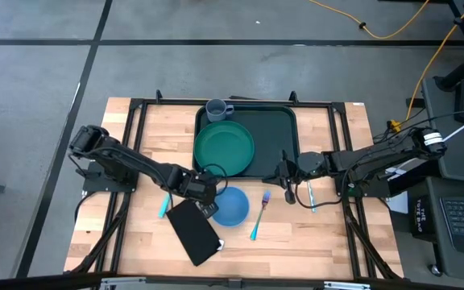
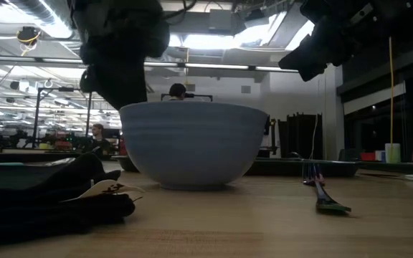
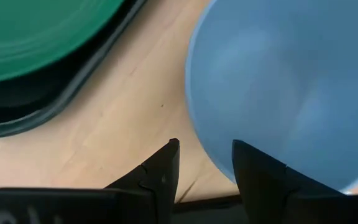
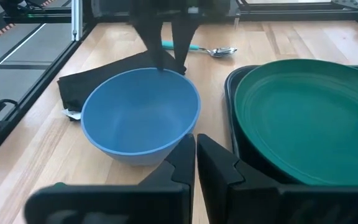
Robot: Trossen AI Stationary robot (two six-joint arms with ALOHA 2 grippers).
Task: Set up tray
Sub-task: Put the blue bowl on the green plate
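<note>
The dark green tray [image 1: 276,129] lies at the table's far middle. A round green plate [image 1: 224,147] lies in it, and a grey mug [image 1: 218,109] stands at its far left corner. A blue bowl [image 1: 230,205] stands on the wood just in front of the tray. My left gripper [image 3: 205,149] is open and slants down over the bowl's left rim [image 3: 197,124]. One finger stands over the bowl's inside and one outside, and I see no touch. My right gripper [image 1: 284,184] hovers shut by the tray's near right edge, facing the bowl [image 4: 138,118].
A black napkin [image 1: 192,232] lies at the bowl's near left, close under my left arm. A teal spoon [image 1: 165,205] lies left of the bowl and a teal fork [image 1: 258,217] right of it. Another teal utensil [image 1: 311,196] lies under my right arm.
</note>
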